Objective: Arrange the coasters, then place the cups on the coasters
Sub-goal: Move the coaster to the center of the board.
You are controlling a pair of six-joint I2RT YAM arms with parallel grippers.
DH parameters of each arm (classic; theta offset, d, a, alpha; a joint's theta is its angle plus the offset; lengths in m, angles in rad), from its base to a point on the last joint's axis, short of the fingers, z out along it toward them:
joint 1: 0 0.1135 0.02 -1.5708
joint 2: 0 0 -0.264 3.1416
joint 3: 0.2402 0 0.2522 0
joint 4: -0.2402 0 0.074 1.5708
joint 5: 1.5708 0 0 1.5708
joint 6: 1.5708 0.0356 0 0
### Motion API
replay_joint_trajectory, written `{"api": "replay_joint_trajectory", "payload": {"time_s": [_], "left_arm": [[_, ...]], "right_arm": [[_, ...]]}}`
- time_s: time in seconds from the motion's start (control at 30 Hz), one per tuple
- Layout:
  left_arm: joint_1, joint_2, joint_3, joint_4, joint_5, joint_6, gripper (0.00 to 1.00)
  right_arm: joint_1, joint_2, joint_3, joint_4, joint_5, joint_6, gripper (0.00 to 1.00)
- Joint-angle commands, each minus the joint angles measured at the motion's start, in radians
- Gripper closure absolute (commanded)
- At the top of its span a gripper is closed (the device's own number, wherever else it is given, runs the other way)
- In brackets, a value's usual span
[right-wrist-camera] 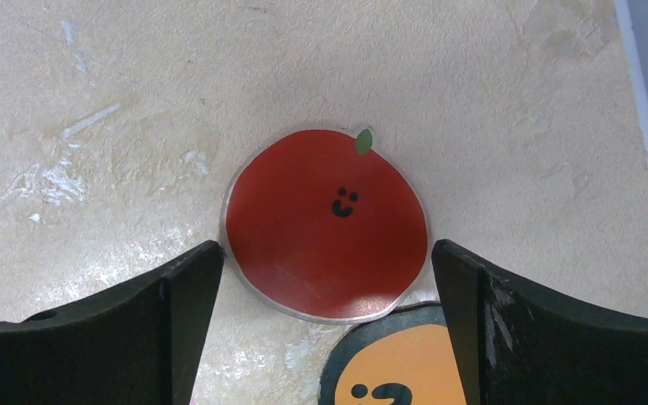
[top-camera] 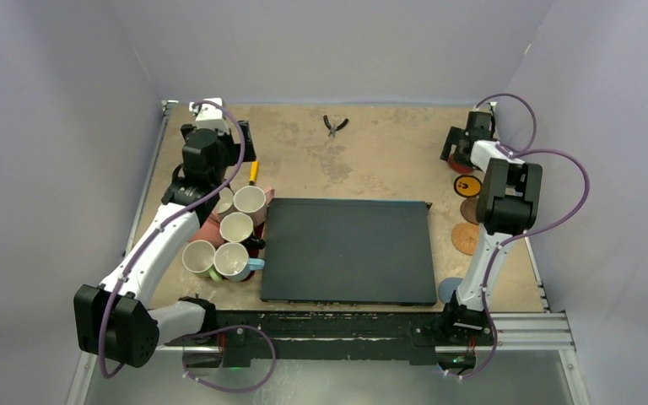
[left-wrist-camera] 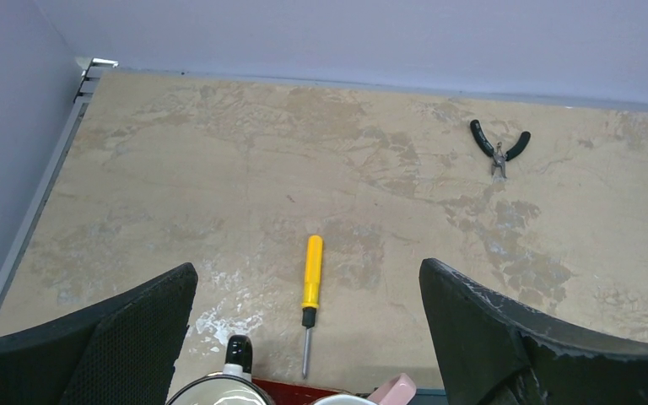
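Several cups [top-camera: 236, 226] stand bunched together left of the black mat [top-camera: 348, 251]. My left gripper [left-wrist-camera: 308, 264] hangs open above their far edge. The rim of a black-handled white cup [left-wrist-camera: 219, 390] and a pink cup [left-wrist-camera: 405, 390] show below it. The coasters lie along the right edge: red [right-wrist-camera: 325, 224], yellow with black marks [top-camera: 467, 186], a brown one [top-camera: 471, 209], brown wood [top-camera: 466, 238] and grey-blue [top-camera: 449, 289]. My right gripper [right-wrist-camera: 327, 245] is open just over the red coaster, a finger on either side of it, and hides most of it in the top view.
A yellow screwdriver [left-wrist-camera: 312, 283] lies on the table just beyond the cups. Black-handled pliers [top-camera: 334, 125] lie at the far middle. A red tray [left-wrist-camera: 287, 393] shows under the cups. Walls close in the table on three sides.
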Motion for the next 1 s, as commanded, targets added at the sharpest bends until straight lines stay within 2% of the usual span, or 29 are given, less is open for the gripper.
{"api": "replay_joint_trajectory", "payload": {"time_s": [0.0, 0.3, 0.53, 0.77, 0.97], "left_arm": [[0.007, 0.012, 0.044, 0.022, 0.021, -0.018, 0.01], [0.007, 0.021, 0.047, -0.01, 0.023, -0.019, 0.01], [0.007, 0.032, 0.048, -0.01, 0.04, -0.026, 0.01], [0.007, 0.038, 0.048, -0.011, 0.046, -0.026, 0.01], [0.007, 0.049, 0.052, -0.017, 0.06, -0.033, 0.01]], "right_arm": [[-0.003, 0.037, 0.025, -0.058, -0.045, -0.03, 0.02], [-0.012, 0.06, 0.034, -0.107, -0.087, 0.016, 0.02], [-0.032, 0.043, 0.029, -0.138, 0.009, 0.05, 0.02], [-0.064, 0.035, 0.017, -0.144, 0.002, 0.056, 0.02], [-0.064, 0.055, 0.025, -0.132, -0.071, 0.021, 0.02]]}}
